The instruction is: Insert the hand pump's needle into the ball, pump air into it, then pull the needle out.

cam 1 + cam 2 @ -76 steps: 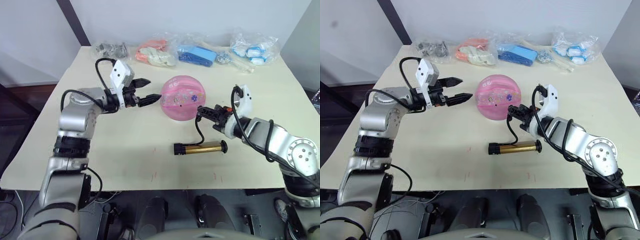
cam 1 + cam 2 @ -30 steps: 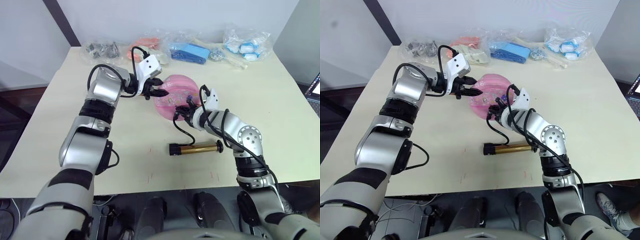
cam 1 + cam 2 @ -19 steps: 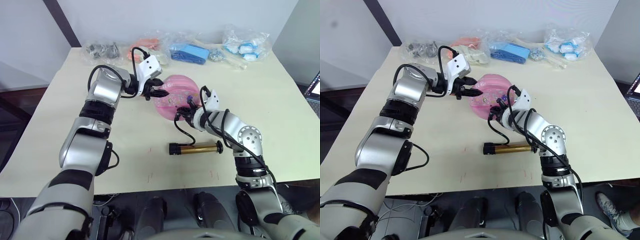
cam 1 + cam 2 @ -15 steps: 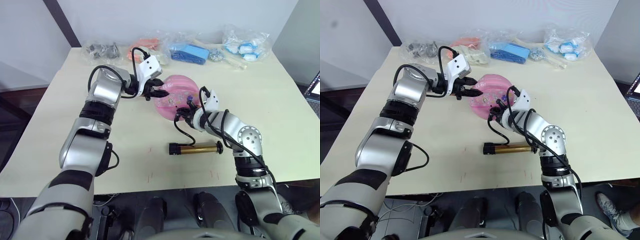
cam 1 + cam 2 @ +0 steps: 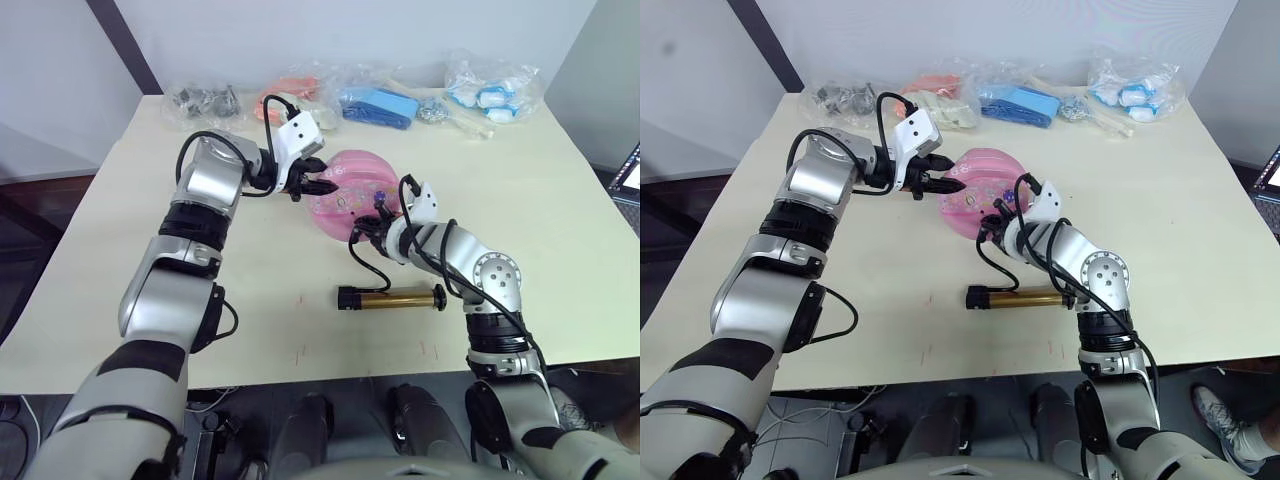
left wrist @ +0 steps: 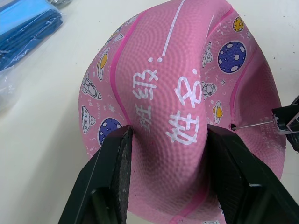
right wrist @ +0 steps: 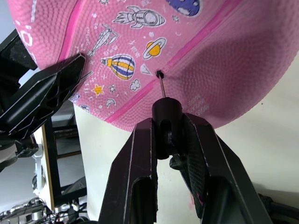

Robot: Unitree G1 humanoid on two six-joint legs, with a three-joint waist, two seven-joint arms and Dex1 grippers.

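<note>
The pink ball (image 5: 358, 190) rests mid-table, dented where my left gripper (image 5: 312, 182) is shut on its soft skin; both fingers (image 6: 116, 186) press into it. My right gripper (image 7: 170, 123) is shut on the black fitting (image 7: 167, 109) of the needle (image 7: 161, 86). The needle's tip meets the dark valve hole (image 7: 159, 73), with most of the pin still outside. The left wrist view shows the same needle (image 6: 254, 125) at the hole (image 6: 232, 126). The hand pump (image 5: 392, 297) lies flat on the table in front of the ball, its black hose (image 5: 358, 262) curling up to the fitting.
Along the table's far edge lie plastic bags: dark metal parts (image 5: 205, 100), an orange item (image 5: 285, 100), a blue pack (image 5: 380, 107) and white-blue pieces (image 5: 490, 85). Bare tabletop (image 5: 560, 220) stretches to the right of the ball and the pump.
Since 2.5 s ago my left gripper closed on the ball and the right brought the needle to the valve hole. Over the last second almost nothing has moved.
</note>
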